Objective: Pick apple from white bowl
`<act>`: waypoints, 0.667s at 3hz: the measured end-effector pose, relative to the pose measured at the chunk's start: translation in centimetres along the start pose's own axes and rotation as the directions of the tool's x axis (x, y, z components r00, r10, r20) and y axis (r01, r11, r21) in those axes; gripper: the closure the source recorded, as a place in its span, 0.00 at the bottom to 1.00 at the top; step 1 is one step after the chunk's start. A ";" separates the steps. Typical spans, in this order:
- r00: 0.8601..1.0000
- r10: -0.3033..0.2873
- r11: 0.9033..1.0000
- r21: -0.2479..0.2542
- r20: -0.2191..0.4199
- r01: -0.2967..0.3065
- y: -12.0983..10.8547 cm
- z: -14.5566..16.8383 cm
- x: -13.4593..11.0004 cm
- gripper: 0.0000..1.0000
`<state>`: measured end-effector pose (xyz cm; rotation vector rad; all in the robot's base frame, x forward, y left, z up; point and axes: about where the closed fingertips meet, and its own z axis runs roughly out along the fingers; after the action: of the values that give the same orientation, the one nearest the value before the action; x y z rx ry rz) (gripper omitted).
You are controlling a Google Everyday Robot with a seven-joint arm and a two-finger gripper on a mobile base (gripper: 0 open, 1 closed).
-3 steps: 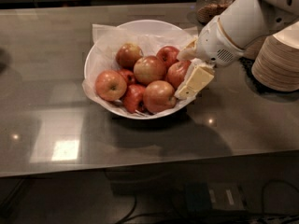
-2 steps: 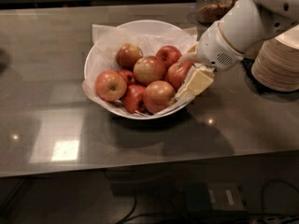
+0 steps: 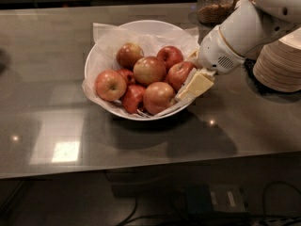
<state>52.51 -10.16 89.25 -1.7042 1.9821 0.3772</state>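
Observation:
The white bowl [image 3: 141, 23], lined with crinkled white paper, stands on the grey counter and holds several apples. A deep-red apple [image 3: 177, 72] lies at the bowl's right side; I see no sticker on it from here. My gripper [image 3: 186, 77], cream-coloured at the end of the white arm, reaches in over the bowl's right rim and sits right at this apple, which still rests in the bowl. Another red apple [image 3: 169, 55] lies just behind it. Paler orange-yellow apples [image 3: 148, 69] fill the middle and left.
A stack of cream paper bowls [image 3: 278, 65] stands close to the right of the arm. A glass jar [image 3: 214, 4] with brown contents is at the back right. The counter's front edge runs along the bottom, with cables below it.
The arm has shifted very slightly at the bowl's right rim. The gripper stays at the same apple and the apples have not moved.

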 end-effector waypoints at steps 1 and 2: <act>1.000 0.000 1.000 0.000 0.000 0.000 0.0 -0.3 -0.2 0.95; 0.997 -0.053 0.998 0.027 0.048 0.052 0.4 -2.5 -2.7 1.00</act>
<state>51.88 -9.12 92.73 -1.7110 1.8959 0.3696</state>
